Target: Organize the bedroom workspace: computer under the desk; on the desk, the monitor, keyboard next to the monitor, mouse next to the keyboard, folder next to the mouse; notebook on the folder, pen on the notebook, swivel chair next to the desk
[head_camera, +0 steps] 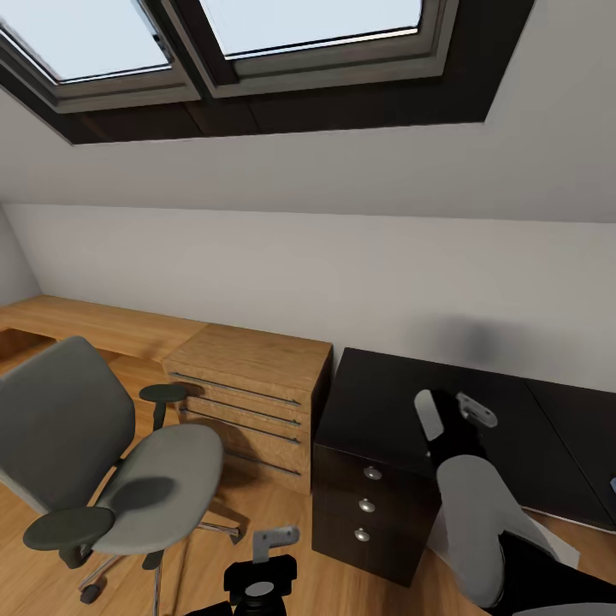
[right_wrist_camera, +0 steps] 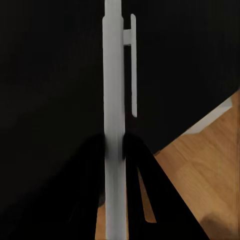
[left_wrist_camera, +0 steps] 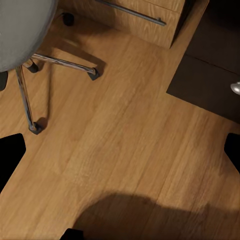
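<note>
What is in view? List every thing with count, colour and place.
skylights: two, dark-framed, in the sloped ceiling
chair: one, grey with black armrests, on the floor left of the chest
chest: one, light wood, between chair and desk
desk: one, black, at right
knobs: three, silver, on the desk's drawers
pen: one, white, over the desk
floor: one, wood planks
left hand: one, black, open, over the floor
right hand: one, black, shut on the pen
</note>
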Motion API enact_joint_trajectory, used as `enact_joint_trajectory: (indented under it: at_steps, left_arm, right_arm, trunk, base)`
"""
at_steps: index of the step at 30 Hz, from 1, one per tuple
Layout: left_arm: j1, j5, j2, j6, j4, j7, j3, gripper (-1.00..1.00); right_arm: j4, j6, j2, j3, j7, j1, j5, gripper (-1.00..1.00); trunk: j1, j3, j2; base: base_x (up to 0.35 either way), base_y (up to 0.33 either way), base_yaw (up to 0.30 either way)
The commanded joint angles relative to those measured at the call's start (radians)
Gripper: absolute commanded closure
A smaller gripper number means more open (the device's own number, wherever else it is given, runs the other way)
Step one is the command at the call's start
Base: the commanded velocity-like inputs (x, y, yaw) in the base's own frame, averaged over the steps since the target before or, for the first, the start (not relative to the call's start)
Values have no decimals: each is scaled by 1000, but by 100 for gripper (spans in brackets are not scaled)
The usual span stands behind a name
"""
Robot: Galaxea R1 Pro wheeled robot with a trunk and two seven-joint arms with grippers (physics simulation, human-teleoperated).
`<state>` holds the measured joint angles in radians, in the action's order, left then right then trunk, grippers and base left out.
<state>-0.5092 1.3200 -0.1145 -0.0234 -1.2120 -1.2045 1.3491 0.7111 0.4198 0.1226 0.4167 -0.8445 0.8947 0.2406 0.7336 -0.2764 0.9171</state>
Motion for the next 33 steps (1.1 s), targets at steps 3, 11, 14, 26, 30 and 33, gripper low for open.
enact_joint_trajectory:
  at_steps: [3, 11, 14, 26, 30, 33]
  left_arm:
    - [-2, 2, -1, -3, -1, -4, 2, -100]
    - [-2, 2, 0, -3, -1, -7, 2, -100]
    - [-2, 1, -1, -4, -1, -10, 2, -100]
    - [-2, 0, -2, -4, 10, -10, -1, -100]
    - [-2, 2, -6, -3, 25, -6, -1, -100]
    - [-2, 4, -6, 0, 119, 71, 3, -100]
  right_arm:
    - [4, 32, -22, -4, 32, 0, -2, 100]
    - [21, 240, -165, -11, 337, 1, -4, 100]
    - [25, 373, -228, -14, 465, 1, -12, 100]
    - [16, 132, -246, -16, 504, -50, -72, 100]
    - [22, 94, -247, -19, 510, -58, -145, 100]
    - [21, 100, -247, -17, 514, -60, -199, 100]
  trunk:
    - [0, -1, 1]
    - [0, -1, 1]
    - [0, -1, 1]
    - [0, -1, 1]
    - [0, -1, 1]
    - [0, -1, 1]
  base:
    - [0, 0, 0]
    - [0, 0, 0]
    - [0, 0, 0]
    - [0, 0, 0]
    - [0, 0, 0]
    - [0, 0, 0]
